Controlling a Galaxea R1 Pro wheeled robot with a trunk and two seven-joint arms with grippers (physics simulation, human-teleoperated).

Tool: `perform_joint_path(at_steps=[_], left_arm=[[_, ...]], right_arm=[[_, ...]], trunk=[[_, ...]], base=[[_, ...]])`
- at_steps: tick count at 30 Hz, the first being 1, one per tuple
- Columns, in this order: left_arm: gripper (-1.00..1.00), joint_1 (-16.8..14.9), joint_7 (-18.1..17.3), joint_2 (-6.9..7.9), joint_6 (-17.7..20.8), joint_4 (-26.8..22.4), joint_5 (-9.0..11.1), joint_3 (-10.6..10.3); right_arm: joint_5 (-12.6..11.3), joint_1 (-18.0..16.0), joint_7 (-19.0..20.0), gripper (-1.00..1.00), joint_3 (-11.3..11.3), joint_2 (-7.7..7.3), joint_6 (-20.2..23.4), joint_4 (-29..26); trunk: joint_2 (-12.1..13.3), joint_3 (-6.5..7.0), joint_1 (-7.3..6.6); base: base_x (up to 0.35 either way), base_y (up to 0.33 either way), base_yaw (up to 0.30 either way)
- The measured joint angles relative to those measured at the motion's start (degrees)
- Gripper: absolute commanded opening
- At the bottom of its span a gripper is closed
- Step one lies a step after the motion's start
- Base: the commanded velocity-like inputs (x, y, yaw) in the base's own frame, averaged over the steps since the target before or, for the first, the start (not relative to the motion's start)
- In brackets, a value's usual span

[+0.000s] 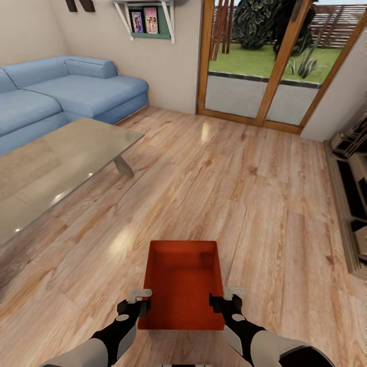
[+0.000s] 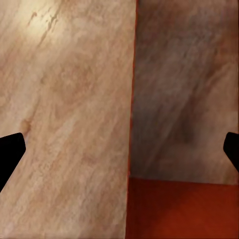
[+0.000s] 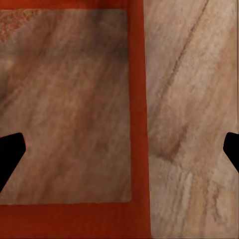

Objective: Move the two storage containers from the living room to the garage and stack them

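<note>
light wood planks with strong grain and glossy highlights cover the living room floor [image 1: 244,173]. at upper left sits a blue fabric corner sofa [image 1: 66,92]; below it, at mid left, a glass-topped coffee table [image 1: 56,163] with a slanted leg. wood-framed glass doors [image 1: 275,66] at upper right look onto grass.

low in the centre is one storage container [image 1: 181,283], an orange-red, thin-walled, roughly square open box held up off the planks. the left gripper [image 1: 138,302] is at its left wall and the right gripper [image 1: 224,300] at its right wall. in both wrist views the jaws stand wide apart, straddling a thin red wall edge [image 2: 133,99] [image 3: 139,99], with wood grain showing through the bin's bottom.
</note>
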Motion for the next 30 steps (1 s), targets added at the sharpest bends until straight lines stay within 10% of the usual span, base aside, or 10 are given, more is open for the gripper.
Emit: perform_joint_path(at_steps=[30], left_arm=[[1.0, 0.01, 0.56, -0.02, 0.07, 0.05, 0.45, 0.17]], right_arm=[[0.07, 0.0, 0.25, 1.0, -0.03, -0.08, -0.02, 0.0]], trunk=[[0.0, 0.0, 0.0]], base=[[0.0, 0.0, -0.029]])
